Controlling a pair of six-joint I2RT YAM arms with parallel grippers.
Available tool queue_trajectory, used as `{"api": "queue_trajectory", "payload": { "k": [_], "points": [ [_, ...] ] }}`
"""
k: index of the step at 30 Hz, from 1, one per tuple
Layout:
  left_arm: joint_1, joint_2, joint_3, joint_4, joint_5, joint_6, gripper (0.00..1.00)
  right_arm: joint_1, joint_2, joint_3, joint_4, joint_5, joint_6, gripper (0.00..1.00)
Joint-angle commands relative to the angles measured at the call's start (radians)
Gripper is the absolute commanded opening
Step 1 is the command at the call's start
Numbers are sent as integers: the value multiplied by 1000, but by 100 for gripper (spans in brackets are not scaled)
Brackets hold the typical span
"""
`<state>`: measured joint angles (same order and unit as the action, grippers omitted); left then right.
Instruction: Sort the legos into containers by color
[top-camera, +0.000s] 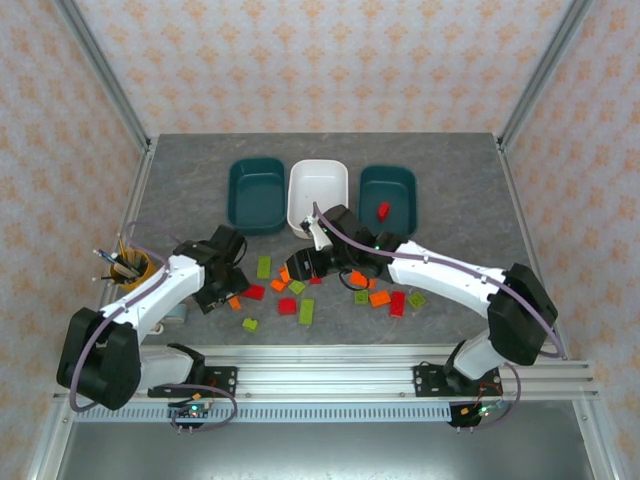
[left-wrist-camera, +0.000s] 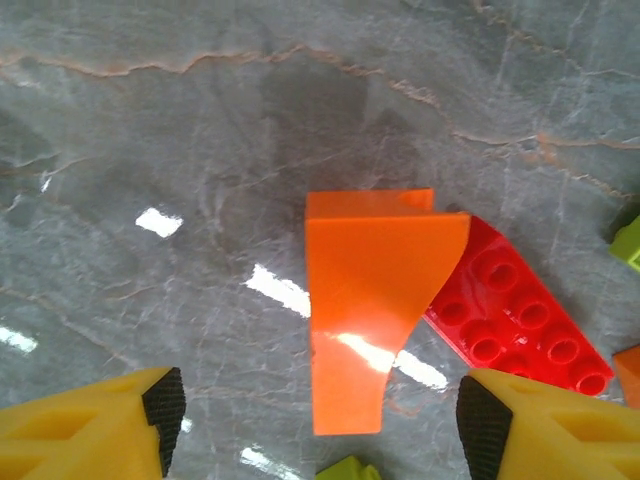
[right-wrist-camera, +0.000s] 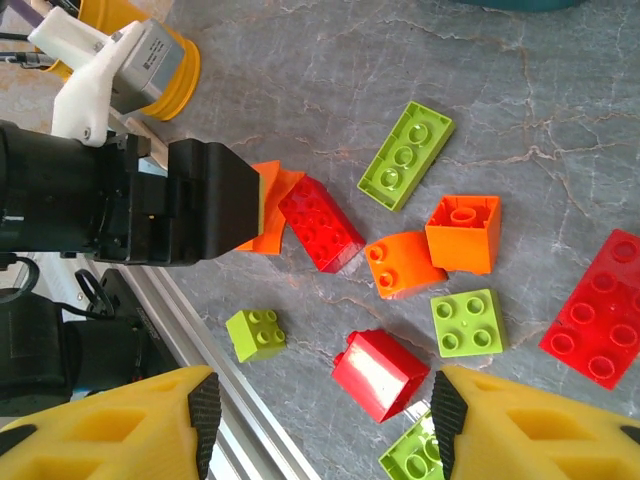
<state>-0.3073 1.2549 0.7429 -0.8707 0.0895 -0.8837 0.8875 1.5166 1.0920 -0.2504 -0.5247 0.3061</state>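
Left fingers (left-wrist-camera: 165, 410) apart, straddling the orange lego (left-wrist-camera: 370, 310), nothing gripped; long red lego (left-wrist-camera: 520, 310) touches it and may get dragged or pinched. Right fingers (right-wrist-camera: 203, 410) apart, empty.

At the far side of the desk (top-camera: 450, 160) we count a left teal tub (top-camera: 255, 195), a white tub (top-camera: 318, 185) and a right teal tub (top-camera: 395, 185), three in all. One red brick (top-camera: 383, 210) lies in the right one. Nearer, the right wrist camera gives us four green bricks (right-wrist-camera: 405, 155), three red bricks (right-wrist-camera: 320, 222) and three orange bricks (right-wrist-camera: 463, 232). One yellow pen cup (top-camera: 130, 268) stands at the left.
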Motion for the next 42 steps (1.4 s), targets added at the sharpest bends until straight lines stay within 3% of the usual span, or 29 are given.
{"api": "queue_trajectory", "payload": {
  "k": [1, 7, 21, 30, 36, 42],
  "points": [
    [7, 27, -11, 55, -17, 31, 69, -1, 20, 18, 41, -9, 10, 60],
    [7, 62, -42, 80, -28, 34, 53, -1, 18, 8, 42, 7, 22, 60],
    [7, 99, -91, 173, -59, 64, 40, -1, 23, 14, 33, 23, 31, 60],
    [7, -6, -57, 46, -149, 53, 27, -1, 9, 42, 21, 35, 27, 59],
    [7, -29, 154, -76, -165, 130, 27, -17, -50, 84, 40, 127, 65, 60],
    [8, 222, 506, -95, -143, 256, 28, -104, -76, 131, 84, 248, 173, 67]
  ]
}}
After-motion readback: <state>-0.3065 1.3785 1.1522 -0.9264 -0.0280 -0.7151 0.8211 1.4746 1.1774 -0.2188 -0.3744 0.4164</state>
